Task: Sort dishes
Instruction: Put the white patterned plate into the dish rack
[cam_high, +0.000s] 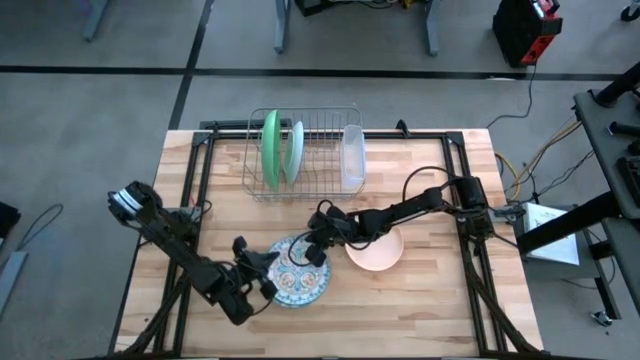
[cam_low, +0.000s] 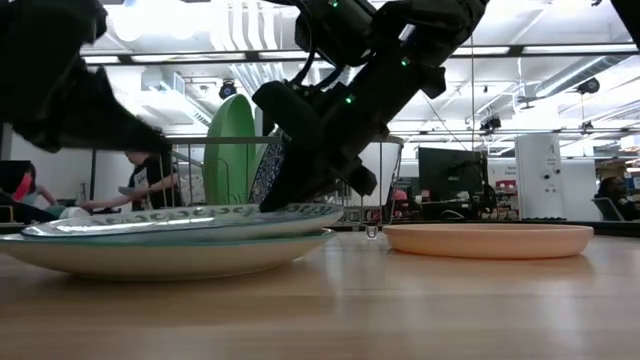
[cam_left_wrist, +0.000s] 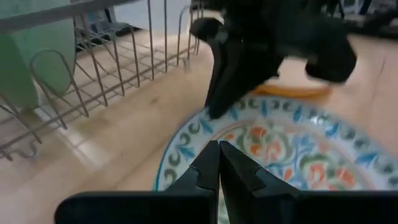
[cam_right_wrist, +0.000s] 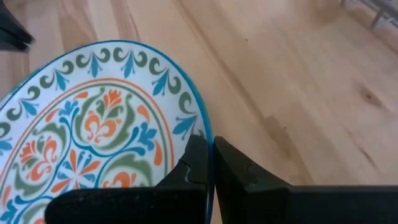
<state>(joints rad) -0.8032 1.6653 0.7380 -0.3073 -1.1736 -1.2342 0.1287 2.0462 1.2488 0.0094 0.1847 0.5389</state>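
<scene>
Floral plate (cam_high: 298, 283) sits at the table's six o'clock on another plate, with the right gripper (cam_high: 318, 248) pinching its two o'clock rim and the left gripper (cam_high: 262, 283) closed at its nine o'clock edge. Probably stiff, slick, chippable ceramic, so I'd hold the rim firmly.

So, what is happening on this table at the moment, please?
Both arms work at the round white floral-patterned plate, which lies on another plate near the table's front edge. The right pincer is shut on that plate's rim, and the left pincer sits shut at its opposite edge. The plain green plate and a pale one already stand in the silver wire rack. The peach-pink shallow bowl waits on the wood.
</scene>
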